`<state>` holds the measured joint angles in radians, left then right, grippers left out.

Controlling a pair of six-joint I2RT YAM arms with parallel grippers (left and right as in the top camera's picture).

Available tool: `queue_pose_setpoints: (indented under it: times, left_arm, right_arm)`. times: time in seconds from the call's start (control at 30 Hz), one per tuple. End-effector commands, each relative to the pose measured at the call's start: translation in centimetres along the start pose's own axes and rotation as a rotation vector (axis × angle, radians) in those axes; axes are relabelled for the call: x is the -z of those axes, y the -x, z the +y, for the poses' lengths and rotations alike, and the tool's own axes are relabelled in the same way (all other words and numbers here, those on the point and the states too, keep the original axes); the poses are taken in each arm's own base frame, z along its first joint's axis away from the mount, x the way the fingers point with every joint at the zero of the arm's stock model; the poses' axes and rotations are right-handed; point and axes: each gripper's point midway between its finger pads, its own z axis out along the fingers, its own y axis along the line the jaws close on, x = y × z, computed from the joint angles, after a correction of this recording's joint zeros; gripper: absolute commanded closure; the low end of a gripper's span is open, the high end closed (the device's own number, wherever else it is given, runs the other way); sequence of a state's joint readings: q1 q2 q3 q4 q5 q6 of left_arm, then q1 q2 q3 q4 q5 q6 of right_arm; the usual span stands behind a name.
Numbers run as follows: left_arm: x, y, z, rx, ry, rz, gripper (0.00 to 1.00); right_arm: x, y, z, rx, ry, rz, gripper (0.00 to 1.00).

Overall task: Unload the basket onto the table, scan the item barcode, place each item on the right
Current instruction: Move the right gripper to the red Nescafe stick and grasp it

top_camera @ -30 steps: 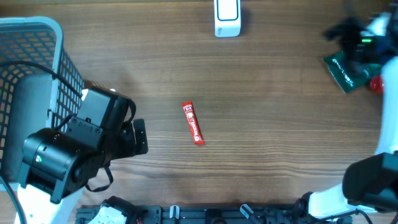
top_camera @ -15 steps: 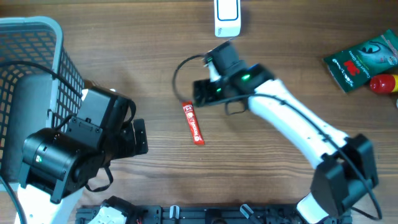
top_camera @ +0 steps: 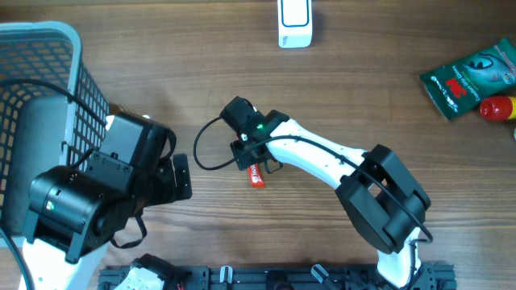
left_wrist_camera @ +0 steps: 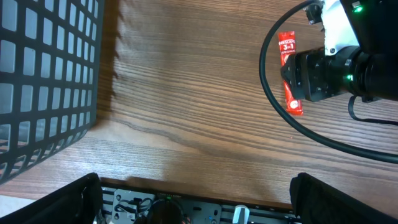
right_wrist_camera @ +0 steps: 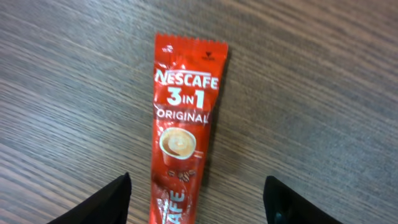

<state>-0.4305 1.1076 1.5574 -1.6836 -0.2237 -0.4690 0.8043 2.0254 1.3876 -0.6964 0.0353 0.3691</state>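
Coffee sachet, long axis 12-to-6, directly beneath my right gripper, jaws apart astride it, unclamped.

- Left arm: bulky black housings with rounded edges; a small green lamp on the lower casing; a thin black cable leading in.
- Right arm: slim white links joined by angular black joint blocks; a green lamp on the black wrist unit.
- Wrist cable: black, forming one loose loop.
- Right gripper: fingertips dark, matte and wedge-shaped.
- Left gripper: fingertips black and blunt.
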Motion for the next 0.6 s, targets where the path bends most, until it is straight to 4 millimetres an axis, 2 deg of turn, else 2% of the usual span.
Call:
queue_pose_setpoints:
  times: [0.0, 0.2, 0.3, 0.43, 0.5, 0.53, 0.57]
  left_arm:
    - [0.2, 0.2, 0.2, 0.014, 0.007, -0.014, 0.0]
    - [0.2, 0.2, 0.2, 0.014, 0.007, -0.014, 0.0]
    - [0.2, 0.2, 0.2, 0.014, 0.007, -0.014, 0.0]
    - [0.2, 0.2, 0.2, 0.014, 0.007, -0.014, 0.0]
    - [0.2, 0.2, 0.2, 0.014, 0.007, -0.014, 0.0]
    - [0.2, 0.2, 0.2, 0.014, 0.007, -0.014, 0.0]
    - [0.2, 0.2, 0.2, 0.014, 0.007, -0.014, 0.0]
  right_arm:
    - [-0.6, -1.2, -0.1, 0.011, -0.02, 0.043, 0.34]
    - [-0.5, -2.3, 2.6, 0.067, 0.017, 0.054, 0.34]
    - [-1.0, -2.3, 2.0, 0.066, -0.064, 0.031, 0.34]
    - [-2.8, -2.8, 0.7, 0.018, -0.148, 0.045, 0.37]
    - [-3.7, -3.0, 0.1, 0.006, -0.181, 0.051, 0.43]
    - [-4.1, -3.2, -0.1, 0.007, -0.192, 0.059, 0.49]
    - [-4.5, -3.5, -0.2, 0.007, -0.197, 0.069, 0.59]
